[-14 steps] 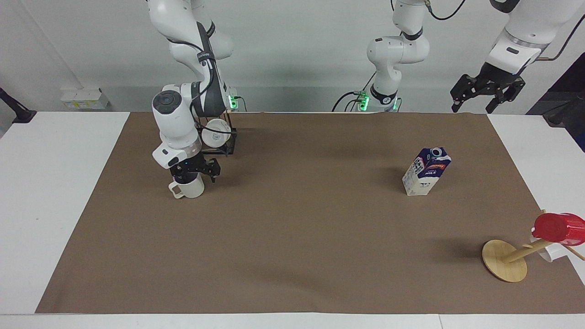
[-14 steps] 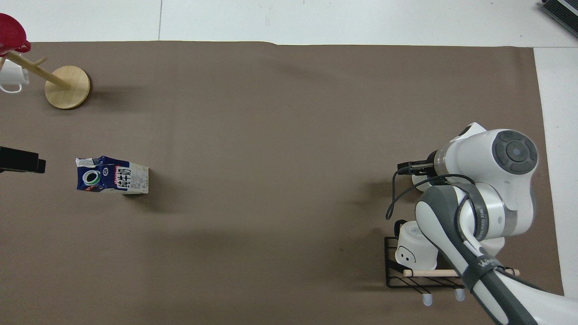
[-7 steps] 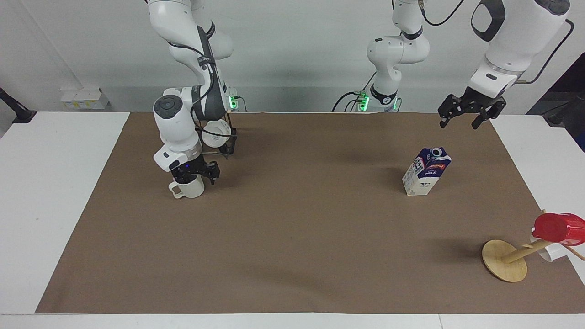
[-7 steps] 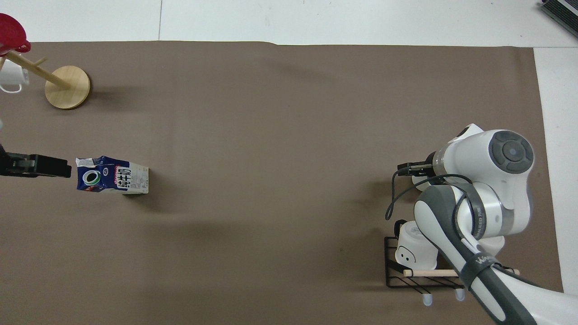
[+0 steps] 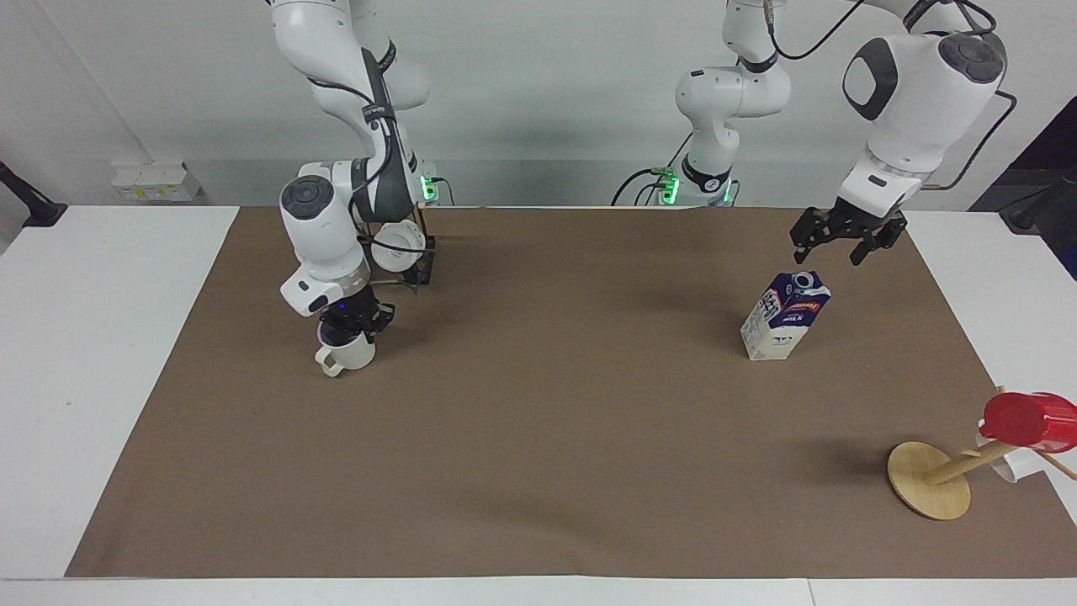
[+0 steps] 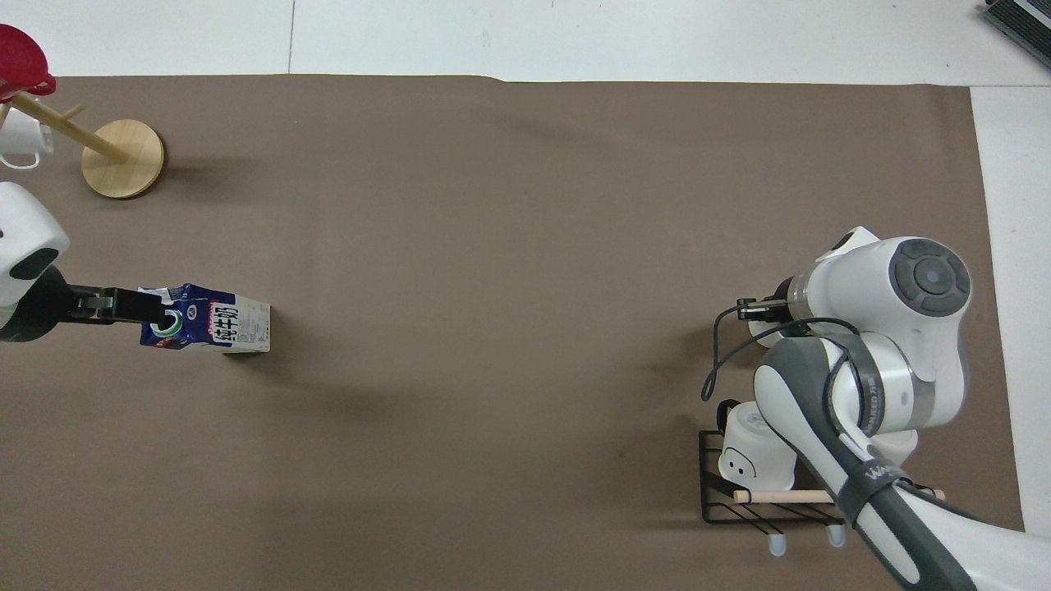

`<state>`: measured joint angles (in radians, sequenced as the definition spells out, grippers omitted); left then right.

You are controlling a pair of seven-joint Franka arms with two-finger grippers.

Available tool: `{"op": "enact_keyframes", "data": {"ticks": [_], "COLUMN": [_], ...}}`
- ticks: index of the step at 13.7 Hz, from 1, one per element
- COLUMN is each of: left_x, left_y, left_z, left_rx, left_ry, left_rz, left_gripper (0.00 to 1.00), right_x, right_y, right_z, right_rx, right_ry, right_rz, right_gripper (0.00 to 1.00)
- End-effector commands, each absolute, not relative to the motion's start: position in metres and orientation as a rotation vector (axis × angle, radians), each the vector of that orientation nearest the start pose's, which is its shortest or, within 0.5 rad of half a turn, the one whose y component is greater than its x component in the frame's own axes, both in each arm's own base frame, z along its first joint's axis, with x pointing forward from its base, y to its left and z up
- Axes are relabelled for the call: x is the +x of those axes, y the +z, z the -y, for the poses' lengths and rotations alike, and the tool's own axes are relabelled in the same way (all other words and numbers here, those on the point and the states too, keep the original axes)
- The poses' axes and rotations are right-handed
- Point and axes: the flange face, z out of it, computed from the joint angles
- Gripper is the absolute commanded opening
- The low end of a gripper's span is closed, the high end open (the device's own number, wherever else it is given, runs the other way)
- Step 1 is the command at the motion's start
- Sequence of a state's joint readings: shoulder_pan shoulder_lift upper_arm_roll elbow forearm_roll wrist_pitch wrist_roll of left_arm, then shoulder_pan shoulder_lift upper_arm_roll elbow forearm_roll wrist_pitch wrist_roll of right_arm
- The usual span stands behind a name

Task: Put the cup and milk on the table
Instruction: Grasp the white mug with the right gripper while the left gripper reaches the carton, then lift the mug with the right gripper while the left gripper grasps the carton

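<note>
While the right hand (image 5: 357,325) pinches the cup's (image 5: 347,354) rim on the mat (image 5: 538,438), the milk (image 5: 784,315) stands apart. Left hand (image 5: 846,246) hovers spread above the milk.

One milk carton (image 5: 784,315), one red cup (image 5: 1028,419), four white mugs (image 5: 349,352), two arms (image 5: 904,101).

White rounded arms, grey joint caps, black cables, black fingers (image 5: 860,252)

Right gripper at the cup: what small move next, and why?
Probably lift it straight up a little. The right gripper is shut on the cup, which stands on the mat beside the black rack; a short rise would confirm the grip.
</note>
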<state>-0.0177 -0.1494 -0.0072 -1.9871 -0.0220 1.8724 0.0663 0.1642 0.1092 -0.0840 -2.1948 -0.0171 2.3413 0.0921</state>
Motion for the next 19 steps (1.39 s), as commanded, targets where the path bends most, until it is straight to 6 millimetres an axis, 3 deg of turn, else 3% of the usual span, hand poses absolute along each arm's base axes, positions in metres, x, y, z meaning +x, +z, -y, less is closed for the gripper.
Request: {"op": "enact_keyframes", "data": {"ticks": [1,3,5,8,11,13,16,18,19], "left_x": [0.511,0.510,0.511,0.512,0.515,0.518,0.519,0.519,0.522], "left_y": [0.525,0.514,0.505,0.502,0.496,0.481,0.480,0.478,0.469], "left_z": [0.015,0.015,0.015,0.014,0.015,0.017,0.016,0.017,0.017], "left_rx": [-3.138,-3.138,-3.138,-3.137,-3.137,-3.138,-3.138,-3.138,-3.138], "left_ry": [-0.096,-0.094,-0.111,-0.133,-0.128,-0.135,-0.137,-0.135,-0.128], "left_rz": [-0.131,-0.131,-0.131,-0.128,-0.126,-0.116,-0.113,-0.116,-0.116], "left_gripper": [1.00,1.00,1.00,1.00,1.00,1.00,1.00,1.00,1.00], "right_x": [0.548,0.552,0.566,0.589,0.600,0.600,0.609,0.608,0.605], "right_y": [0.340,0.341,0.350,0.387,0.420,0.435,0.452,0.453,0.443], "right_z": [-0.039,-0.039,-0.041,-0.054,-0.063,-0.104,-0.154,-0.183,-0.208], "right_rx": [-3.151,-3.148,-3.135,-3.075,-3.035,-3.026,-3.034,-3.042,-3.040], "right_ry": [-0.087,-0.099,-0.145,-0.268,-0.288,-0.271,-0.250,-0.222,-0.211], "right_rz": [-0.015,-0.043,-0.210,-0.494,-0.636,-0.674,-0.738,-0.744,-0.776], "right_gripper": [0.00,0.00,0.00,0.00,0.00,0.00,0.00,0.00,0.00]}}
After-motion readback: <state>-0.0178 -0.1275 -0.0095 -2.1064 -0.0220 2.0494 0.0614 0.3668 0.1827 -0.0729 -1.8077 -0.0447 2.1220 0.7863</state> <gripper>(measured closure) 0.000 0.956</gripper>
